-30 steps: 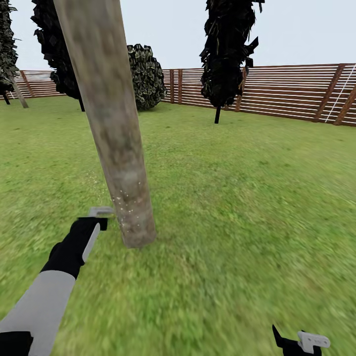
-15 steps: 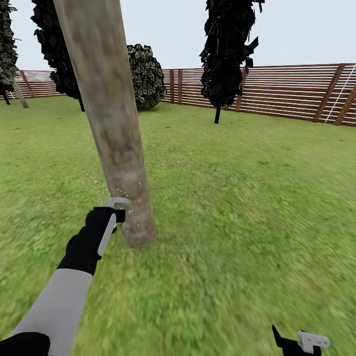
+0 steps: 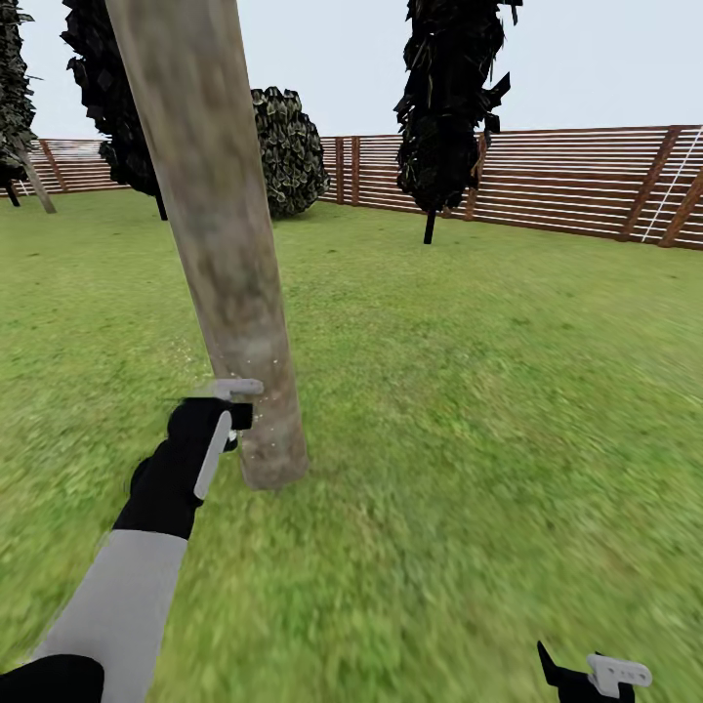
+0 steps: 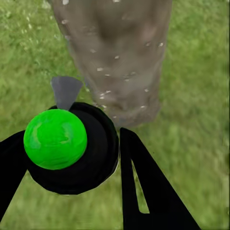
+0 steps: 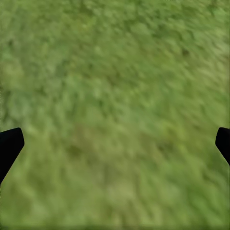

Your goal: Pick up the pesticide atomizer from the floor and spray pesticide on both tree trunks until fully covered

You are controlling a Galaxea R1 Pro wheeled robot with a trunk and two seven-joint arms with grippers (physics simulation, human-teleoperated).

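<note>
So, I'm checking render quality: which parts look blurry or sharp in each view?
Head view: grass smeared, fence crisp. Left wrist view: trunk soft, green ball sharper. Right wrist view: grass blurred throughout.

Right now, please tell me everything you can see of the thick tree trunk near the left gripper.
The tree trunk is a thick, straight column of mottled grey-brown bark, leaning slightly in the head view, its base standing in the grass. Its top runs out of the picture. Tiny white specks dot its lower part. The left gripper holds the atomizer close beside the lower trunk; contact cannot be judged.
</note>
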